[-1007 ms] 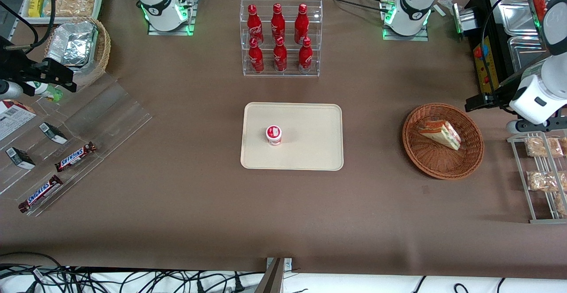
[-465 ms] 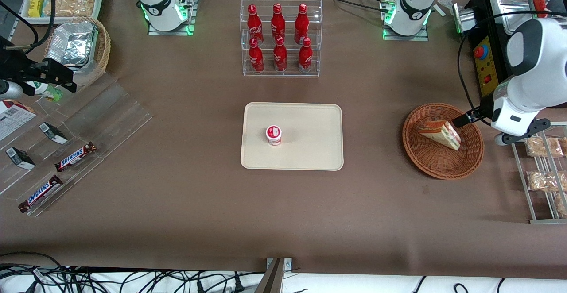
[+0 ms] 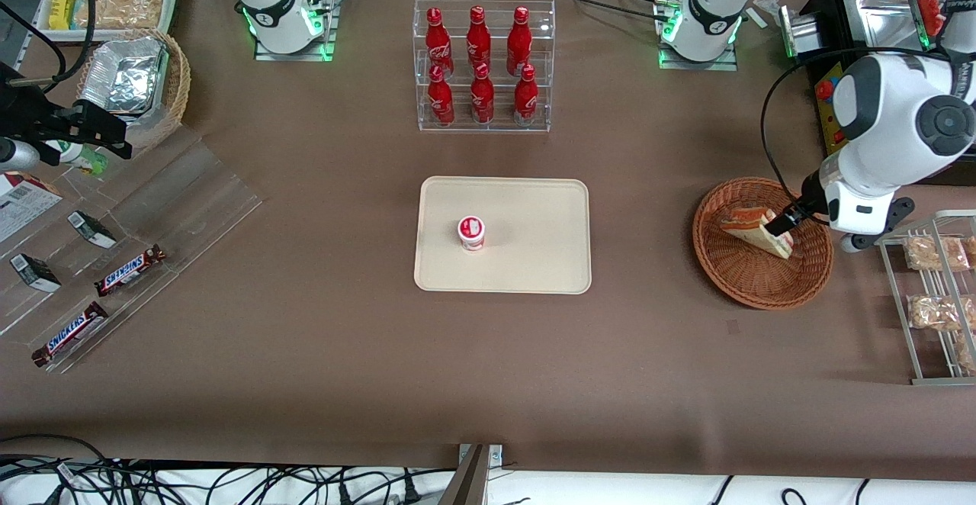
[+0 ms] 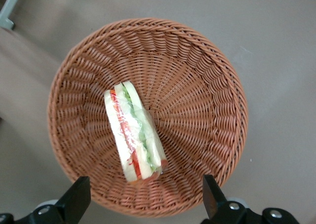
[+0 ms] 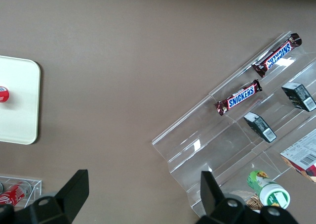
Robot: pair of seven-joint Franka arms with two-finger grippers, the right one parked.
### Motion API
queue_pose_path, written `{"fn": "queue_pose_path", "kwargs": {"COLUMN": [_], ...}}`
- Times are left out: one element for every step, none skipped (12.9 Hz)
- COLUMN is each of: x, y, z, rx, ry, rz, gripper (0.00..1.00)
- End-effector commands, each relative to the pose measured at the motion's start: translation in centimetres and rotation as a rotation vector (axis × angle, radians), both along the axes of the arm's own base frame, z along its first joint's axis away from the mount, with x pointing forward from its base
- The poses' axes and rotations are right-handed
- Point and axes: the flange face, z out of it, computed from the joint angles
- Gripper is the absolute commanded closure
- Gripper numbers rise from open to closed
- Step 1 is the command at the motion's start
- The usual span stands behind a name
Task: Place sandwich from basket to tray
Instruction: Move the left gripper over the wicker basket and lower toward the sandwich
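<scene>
The sandwich, a clear-wrapped wedge with red and green layers, lies in the reddish-brown wicker basket toward the working arm's end of the table. My left gripper hangs over the basket, above the sandwich's end, and partly hides it. In the left wrist view the sandwich lies in the basket, and the gripper is open wide and empty, its fingers apart over the basket's rim. The cream tray lies mid-table and also shows in the right wrist view.
A small red-and-white cup stands on the tray. A clear rack of red bottles stands farther from the camera. A wire rack of snack packs lies beside the basket. A clear shelf with Snickers bars sits at the parked arm's end.
My left arm has come down over the basket, reaching above the sandwich. The sandwich, basket and tray have not moved.
</scene>
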Motion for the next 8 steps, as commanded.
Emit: {"fn": "queue_pose_path", "kwargs": {"x": [-1.7, -1.9, -2.2, -2.6, -2.6, -2.5, -2.3, -2.2], "y": [0.9, 1.1, 1.3, 1.5, 1.5, 1.5, 1.4, 1.3], "z": [-1.6, -2.4, -3.2, -3.7, -4.3, -4.8, -5.3, -5.9], "rx": [0.015, 0.014, 0.013, 0.011, 0.009, 0.006, 0.003, 0.000], "ry": [-0.042, -0.046, -0.059, -0.067, -0.073, -0.074, -0.088, -0.089], "rz": [0.050, 0.054, 0.057, 0.065, 0.084, 0.120, 0.157, 0.181], "gripper": [0.00, 0.00, 0.00, 0.00, 0.00, 0.00, 0.00, 0.00]}}
